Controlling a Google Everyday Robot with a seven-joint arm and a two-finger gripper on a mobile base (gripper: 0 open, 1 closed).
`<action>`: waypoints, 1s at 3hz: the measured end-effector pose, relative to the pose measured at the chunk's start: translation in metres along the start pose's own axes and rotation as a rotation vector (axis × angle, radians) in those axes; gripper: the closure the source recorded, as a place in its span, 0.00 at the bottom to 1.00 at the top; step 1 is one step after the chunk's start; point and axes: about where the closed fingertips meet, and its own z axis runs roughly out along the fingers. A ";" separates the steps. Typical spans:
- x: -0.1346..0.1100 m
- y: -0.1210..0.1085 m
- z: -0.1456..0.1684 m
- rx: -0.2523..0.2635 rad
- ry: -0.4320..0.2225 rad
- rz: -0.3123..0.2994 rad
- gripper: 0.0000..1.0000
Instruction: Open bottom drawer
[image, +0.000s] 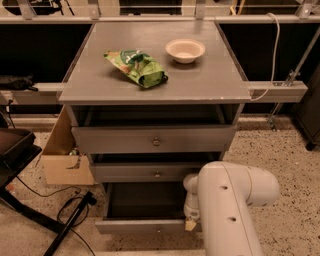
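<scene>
The bottom drawer (142, 226) is the lowest of three grey drawers. It stands pulled out toward me, its slim front panel low in the camera view and its dark inside (145, 200) showing. My gripper (190, 220) hangs at the end of the white arm (230, 205), right at the drawer's front right corner. The mid-sized drawer (150, 172) above it sits slightly out. The tallest-fronted top drawer (152, 140) also stands a little out, with a round knob at its centre.
A green snack bag (137, 67) and a white bowl (185, 50) lie on the cabinet top (210, 82). A cardboard box (62, 157) stands left of the cabinet. Black cables and a stand leg (70, 220) cross the floor at the left.
</scene>
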 end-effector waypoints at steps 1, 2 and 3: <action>-0.001 -0.003 -0.001 0.000 0.000 0.000 0.12; 0.002 0.002 -0.018 0.051 0.017 -0.001 0.00; 0.006 0.007 -0.091 0.295 -0.016 0.020 0.00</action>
